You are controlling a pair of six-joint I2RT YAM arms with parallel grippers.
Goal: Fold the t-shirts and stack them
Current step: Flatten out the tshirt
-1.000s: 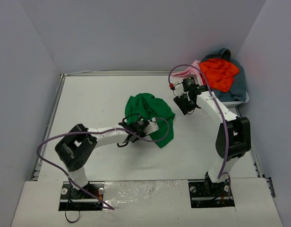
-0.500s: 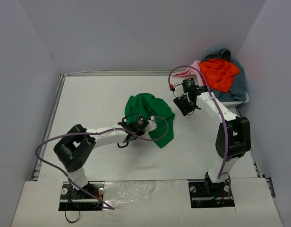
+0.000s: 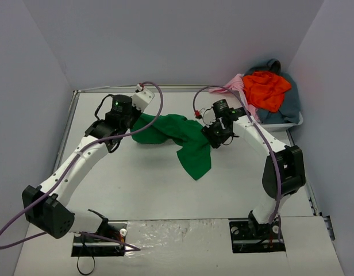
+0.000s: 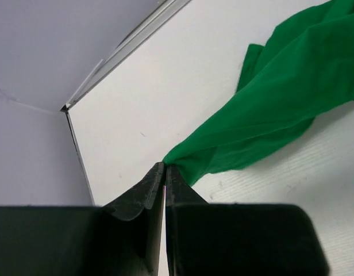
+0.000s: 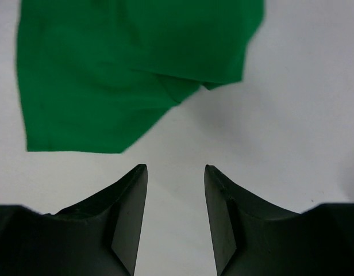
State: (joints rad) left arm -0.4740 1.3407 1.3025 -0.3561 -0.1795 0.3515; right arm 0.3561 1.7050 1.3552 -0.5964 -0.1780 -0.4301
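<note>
The bright green t-shirt (image 3: 188,144) lies stretched across the middle of the table, its lower part spread flat toward the near side. My left gripper (image 3: 133,122) is shut on the shirt's far-left corner, which sits pinched at the fingertips in the left wrist view (image 4: 165,167), with the cloth (image 4: 280,98) trailing off to the right. My right gripper (image 3: 213,137) hovers open at the shirt's right edge. Between its fingers (image 5: 175,168) there is only bare table, and the green cloth (image 5: 119,75) lies just beyond them. Orange-red (image 3: 268,87), pale pink (image 3: 234,85) and grey-blue (image 3: 289,106) t-shirts are piled at the back right.
The pile rests in a white tub (image 3: 283,123) in the back right corner. A metal rail (image 3: 66,129) runs along the table's left and back edges, with grey walls close behind it. The left arm reaches diagonally over the table's left half.
My left gripper closed on the green shirt's edge and swung far back and left, pulling the bunched shirt out into a long strip. The right gripper shifted slightly left toward the cloth.
</note>
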